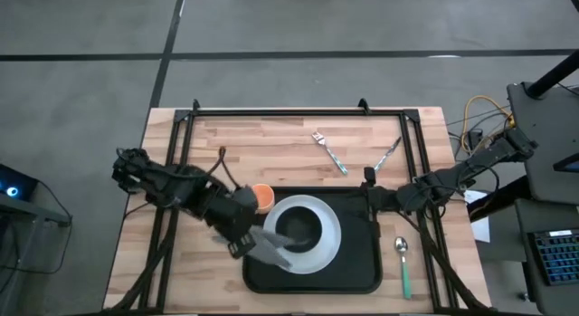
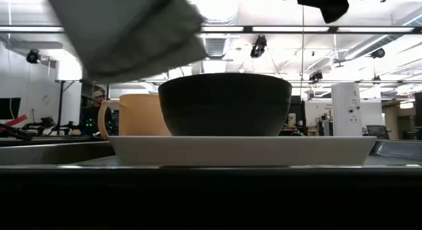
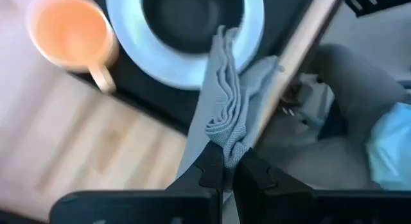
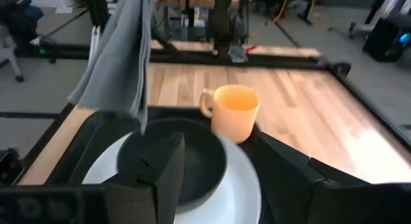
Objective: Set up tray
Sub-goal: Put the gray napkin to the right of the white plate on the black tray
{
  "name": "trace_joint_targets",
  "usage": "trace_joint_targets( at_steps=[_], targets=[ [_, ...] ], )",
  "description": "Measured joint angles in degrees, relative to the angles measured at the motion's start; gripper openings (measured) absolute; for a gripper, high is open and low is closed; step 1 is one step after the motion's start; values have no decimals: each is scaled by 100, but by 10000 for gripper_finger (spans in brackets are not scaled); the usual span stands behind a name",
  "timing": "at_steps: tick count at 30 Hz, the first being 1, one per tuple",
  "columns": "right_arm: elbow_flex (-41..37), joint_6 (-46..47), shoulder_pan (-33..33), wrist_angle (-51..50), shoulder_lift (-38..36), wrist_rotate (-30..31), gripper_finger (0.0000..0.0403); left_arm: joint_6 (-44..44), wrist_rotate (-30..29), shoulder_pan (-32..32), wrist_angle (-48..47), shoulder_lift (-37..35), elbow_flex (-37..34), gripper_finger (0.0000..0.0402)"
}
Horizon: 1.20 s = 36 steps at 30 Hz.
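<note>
The black tray [image 1: 362, 262] lies at the table's near middle. It carries a white plate [image 1: 330, 248] with a black bowl [image 1: 300, 227] on it. An orange cup [image 1: 261, 197] stands at the tray's far left corner. My left gripper [image 1: 246, 245] is over the tray's left edge, shut on a grey cloth [image 1: 271, 246]. My right gripper [image 1: 371, 191] is open above the tray's far right corner, touching nothing; the plate and cup show beyond its spread fingers [image 4: 160, 166]. My left gripper [image 3: 228, 161] pinches a bunched fold of the grey cloth [image 3: 230, 142] between its two fingers, several layers gathered. The cloth [image 2: 125, 32] is lifted clear and hangs slack beside the bowl [image 2: 224, 105], over the plate's left rim [image 3: 253, 44].
A green-handled spoon [image 1: 403, 264] lies on the wood to the right of the tray. A fork [image 1: 330, 151] and a knife [image 1: 387, 153] lie toward the far edge. Black frame rails [image 1: 298, 110] border the table. Bare wood shows at the far left.
</note>
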Motion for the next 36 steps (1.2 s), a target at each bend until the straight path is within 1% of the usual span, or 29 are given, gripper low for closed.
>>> trace_joint_targets(
  at_steps=[3, 7, 13, 16, 20, 25, 30, 36],
  targets=[
    [116, -224, -175, 323, 65, 3, 178, 660, -451, 328, -4, 0, 83, 0],
    [335, -284, -504, 464, 238, 3, 178, 1457, -1117, 757, 23, 64, 285, 0],
    [840, -395, -1166, 552, 746, -3, 178, 2431, -1207, 1316, 387, 318, 672, 0],
    [1097, -571, -1362, 655, 1102, -154, 178, 2752, -1205, 1537, 392, 585, 934, 0],
    [1568, -690, -1469, 772, 1579, -198, 178, 2908, -1206, 1818, 398, 989, 1300, 0],
    [2051, -772, -1490, 768, 2053, -196, 178, 2996, -1195, 2094, 568, 1047, 1139, 0],
    [2169, -778, -1503, 788, 2426, -192, 178, 3052, -1192, 2068, 776, 1078, 1159, 0],
    [2524, -900, -1536, 769, 2862, -156, 178, 3059, -1172, 2011, 820, 1078, 1164, 0]
  ],
)
